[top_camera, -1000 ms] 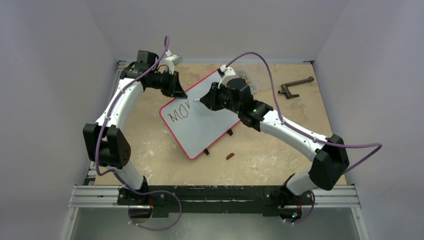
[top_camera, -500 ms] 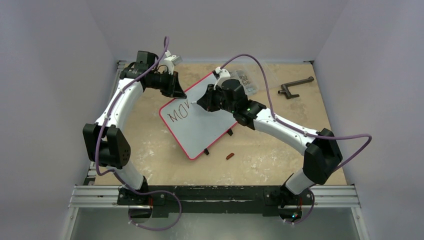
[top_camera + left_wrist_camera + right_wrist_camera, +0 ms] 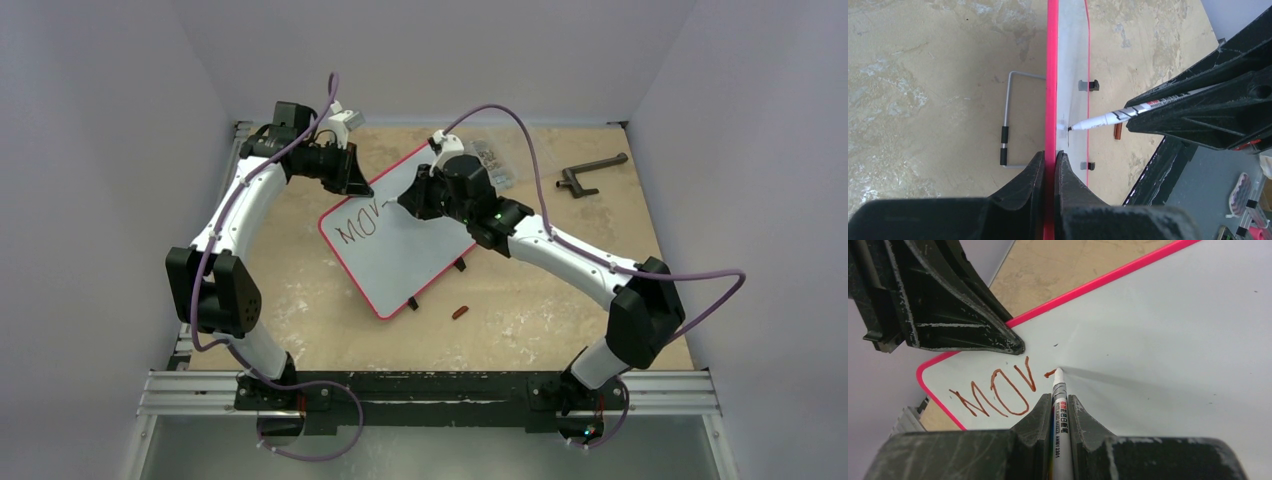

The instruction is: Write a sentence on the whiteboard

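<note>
Starting fourth letter: right gripper clamped on marker, tip touching whiteboard just right of sentence, "MOV" so far. Left gripper pinching red rim, board propped on table. Best, I reckon: light even pressure, short strokes, matching letter height.

Clear box (tool beyond) behind whiteboard

You got the whiteboard edge-on from the left wrist, so the sentence was unreadable there. The marker had its rear cut off in the right wrist view.
</note>
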`<state>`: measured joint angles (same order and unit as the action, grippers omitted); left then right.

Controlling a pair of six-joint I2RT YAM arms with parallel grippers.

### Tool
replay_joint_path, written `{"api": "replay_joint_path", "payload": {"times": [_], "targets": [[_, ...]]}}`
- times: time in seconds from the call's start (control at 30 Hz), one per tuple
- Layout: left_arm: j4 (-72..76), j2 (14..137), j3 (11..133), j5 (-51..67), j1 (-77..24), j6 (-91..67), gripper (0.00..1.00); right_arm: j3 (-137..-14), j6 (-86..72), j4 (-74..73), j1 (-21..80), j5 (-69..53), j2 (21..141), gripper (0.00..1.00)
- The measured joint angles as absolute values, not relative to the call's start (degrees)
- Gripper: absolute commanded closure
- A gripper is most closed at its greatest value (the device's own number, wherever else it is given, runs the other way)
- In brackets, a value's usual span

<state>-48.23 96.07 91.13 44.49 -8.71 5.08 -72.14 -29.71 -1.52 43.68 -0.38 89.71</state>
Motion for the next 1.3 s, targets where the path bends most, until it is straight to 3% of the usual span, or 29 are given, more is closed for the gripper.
{"api": "replay_joint_path", "payload": {"times": [1.3], "targets": [[-48.3, 95.8, 91.0, 42.6, -8.7, 4.1, 1.00, -73.6, -27.4, -1.2, 43.7, -4.4, 91.4, 1.00]]}}
